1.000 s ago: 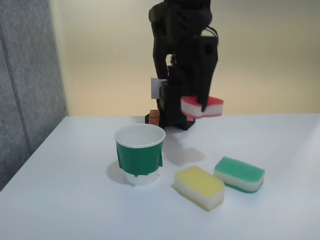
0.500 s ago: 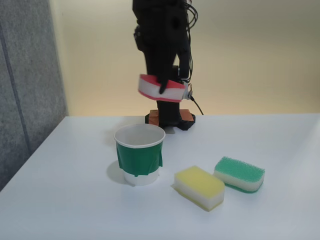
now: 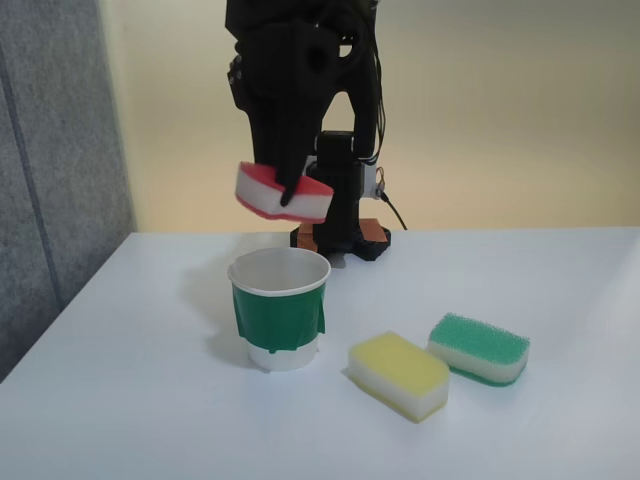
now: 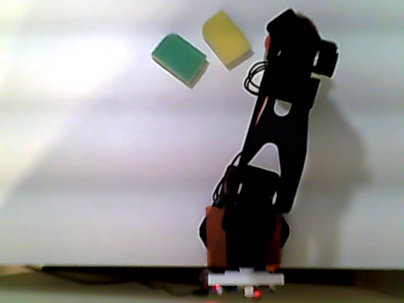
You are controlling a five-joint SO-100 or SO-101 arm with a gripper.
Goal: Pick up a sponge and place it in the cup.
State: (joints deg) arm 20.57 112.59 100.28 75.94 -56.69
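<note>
Carry step: gripper (image 3: 289,192) clamped on the sponge (image 3: 270,196), held in the air above the cup (image 3: 279,308) near the worktop's left edge in the fixed view; next, lower and release over its mouth.

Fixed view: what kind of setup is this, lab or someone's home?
Probably a lab or office test bench, not a home: a bare white table against a plain wall, a grey partition panel, and staged props only, a paper cup and coloured sponges.
</note>
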